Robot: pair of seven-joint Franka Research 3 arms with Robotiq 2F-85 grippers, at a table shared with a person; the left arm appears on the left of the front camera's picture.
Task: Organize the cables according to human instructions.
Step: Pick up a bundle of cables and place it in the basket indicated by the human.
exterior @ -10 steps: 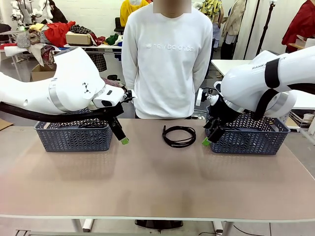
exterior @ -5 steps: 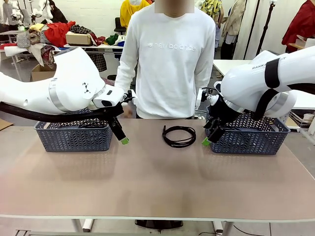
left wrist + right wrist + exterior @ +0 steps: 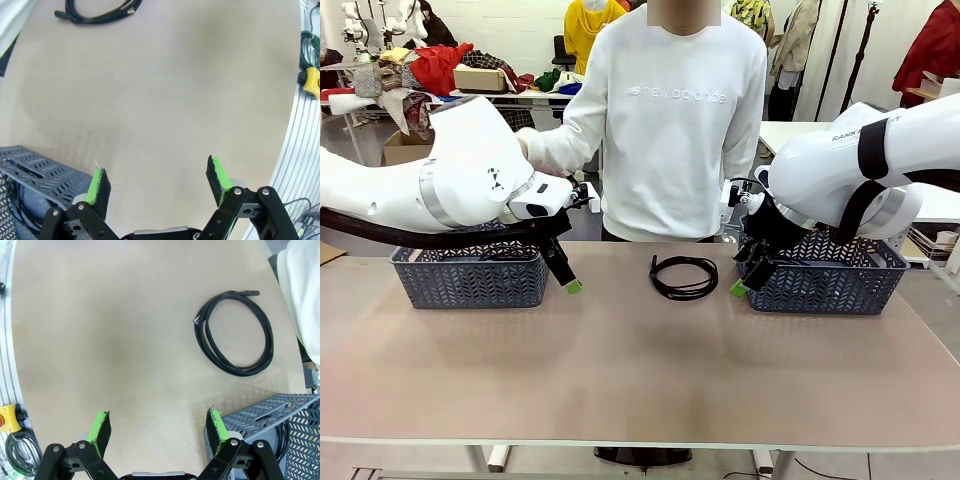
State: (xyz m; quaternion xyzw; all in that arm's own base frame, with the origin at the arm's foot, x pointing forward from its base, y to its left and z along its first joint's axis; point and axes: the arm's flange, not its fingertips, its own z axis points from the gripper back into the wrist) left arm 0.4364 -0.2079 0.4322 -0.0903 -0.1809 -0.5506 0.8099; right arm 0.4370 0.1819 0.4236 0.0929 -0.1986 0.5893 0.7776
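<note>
Coiled cable (image 3: 684, 276) lies between baskets (pincers open).

Near half of the bench (image 3: 620, 390) is bare, open room across its full width. Coiled cable (image 3: 684, 276) lies flat mid-bench toward the far edge, nothing touching it; open from above and from the near side. Left basket (image 3: 470, 278) and right basket (image 3: 825, 285) wall off the far corners. Left gripper (image 3: 570, 286) hangs at the left basket's inner end, right gripper (image 3: 742, 287) at the right basket's inner end, both jaws spread wide over bare top. Person's arm (image 3: 555, 148) reaches over the left robot arm (image 3: 460, 180) behind the left basket.
</note>
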